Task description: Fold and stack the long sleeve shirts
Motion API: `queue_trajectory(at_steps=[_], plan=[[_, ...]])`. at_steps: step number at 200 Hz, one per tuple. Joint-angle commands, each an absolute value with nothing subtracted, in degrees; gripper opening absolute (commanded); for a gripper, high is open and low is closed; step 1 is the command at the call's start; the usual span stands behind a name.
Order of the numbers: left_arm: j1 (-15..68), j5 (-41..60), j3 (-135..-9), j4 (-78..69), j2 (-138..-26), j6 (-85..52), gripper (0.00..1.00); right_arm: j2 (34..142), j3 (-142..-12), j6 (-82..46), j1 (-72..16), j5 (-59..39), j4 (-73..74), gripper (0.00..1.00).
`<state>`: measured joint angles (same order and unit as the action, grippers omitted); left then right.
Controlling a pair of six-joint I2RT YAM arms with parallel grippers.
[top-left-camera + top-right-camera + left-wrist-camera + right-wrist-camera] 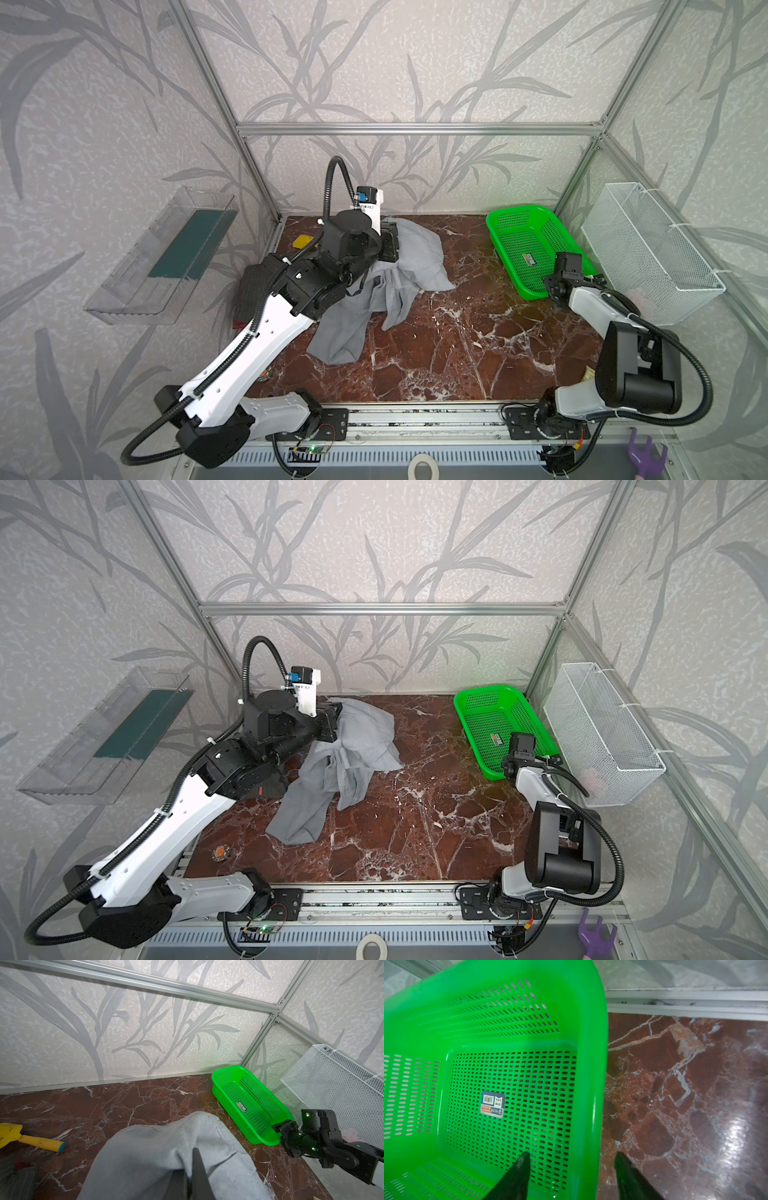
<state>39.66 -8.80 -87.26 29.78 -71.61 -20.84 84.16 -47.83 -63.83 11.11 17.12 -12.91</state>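
Left gripper (192,1176): jaws closed together on a fold of the grey shirt (155,1157). The cloth drapes over and around the fingers (197,1167) in the left wrist view. In both top views this gripper (390,245) is raised at the back of the table (457,353), left of centre. The grey shirt (399,282) hangs from it in a crumpled, unfolded heap. The lower part trails forward onto the marble, towards the left arm's base.

Right gripper (572,1154): jaws apart, gripping nothing. One finger (519,1174) is inside the green basket (591,1022) and the other is outside it, over the bare table, so the basket's wall lies between them. Contact with the wall cannot be confirmed. In a top view the right gripper (555,286) is at the basket's (492,224) near end, at the right rear of the table and well apart from the grey shirt.

Other shirts: the pinstriped shirt (253,286) lies folded at the table's left edge, partly hidden by the left arm. A strip of dark red cloth (238,323) shows at its near edge, too little of it to describe.

Also present: a yellow toy (41,1142) on the table near the back wall. A wire basket (648,249) is mounted on the right wall.
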Motion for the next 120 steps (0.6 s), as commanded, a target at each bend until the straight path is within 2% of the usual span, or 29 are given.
queue_trajectory(at_steps=[1, 27, 73, 91, 120], plan=[[39.9, -10.0, -91.0, 31.3, -73.0, -21.7, 0.00, 80.2, -48.1, -62.6, 10.8, 15.4, -15.1, 0.77], [39.8, -12.2, -94.9, 35.5, -76.6, -23.5, 0.00, 76.1, -47.8, -59.9, 8.1, 12.5, -15.6, 0.84], [39.8, -13.4, -102.9, 42.7, -82.8, -27.6, 0.00, 67.7, -46.8, -54.9, -0.1, 7.2, -15.8, 0.86], [39.8, -13.7, -105.1, 44.9, -84.6, -28.6, 0.00, 66.6, -46.9, -51.9, -3.4, 2.0, -14.6, 0.86], [39.3, -13.2, -107.0, 47.1, -87.3, -30.2, 0.00, 63.5, -46.4, -48.7, -13.1, -2.2, -11.4, 0.85]])
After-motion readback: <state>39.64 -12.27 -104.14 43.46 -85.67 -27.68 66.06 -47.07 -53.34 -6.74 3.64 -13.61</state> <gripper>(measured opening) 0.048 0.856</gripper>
